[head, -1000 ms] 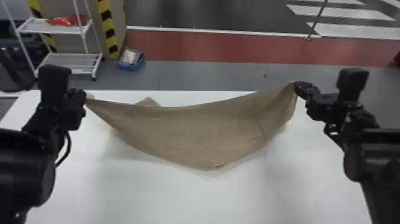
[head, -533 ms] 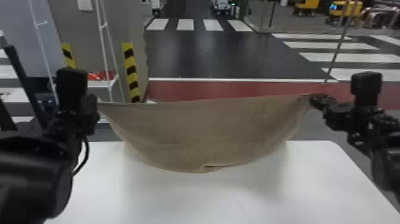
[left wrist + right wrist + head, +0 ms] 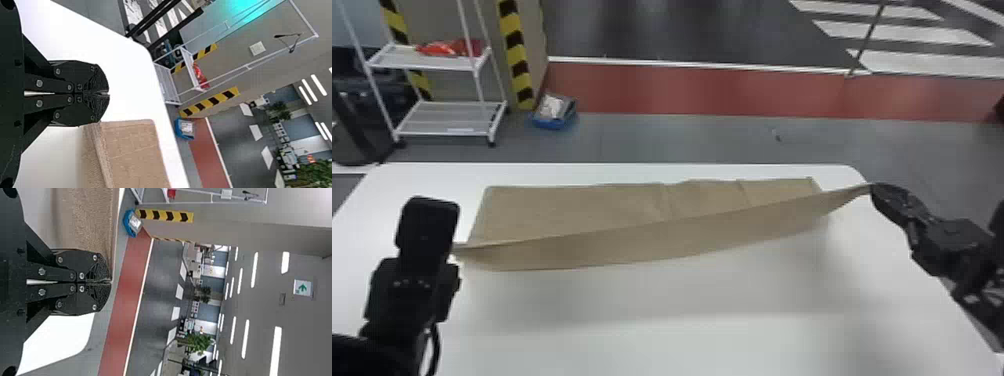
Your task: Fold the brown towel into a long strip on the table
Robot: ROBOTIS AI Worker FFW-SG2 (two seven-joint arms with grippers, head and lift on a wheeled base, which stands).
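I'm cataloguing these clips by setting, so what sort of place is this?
Probably an indoor industrial or test hall: ceiling light strips, yellow-and-black hazard stripes and a floor marked with white crossing bars suggest it.

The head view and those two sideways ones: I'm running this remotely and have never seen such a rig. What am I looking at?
The machine is a robot with a black left arm and a black right arm. The head view looks forward and down from its head. Each sideways picture comes from a camera on one wrist, so upright things lie on their side.

A brown towel is on the white table: its far part lies flat, while its near edge is lifted and stretched between the arms. The left tool pinches one corner, the right tool the other. Behind stand a white cart and a blue box.
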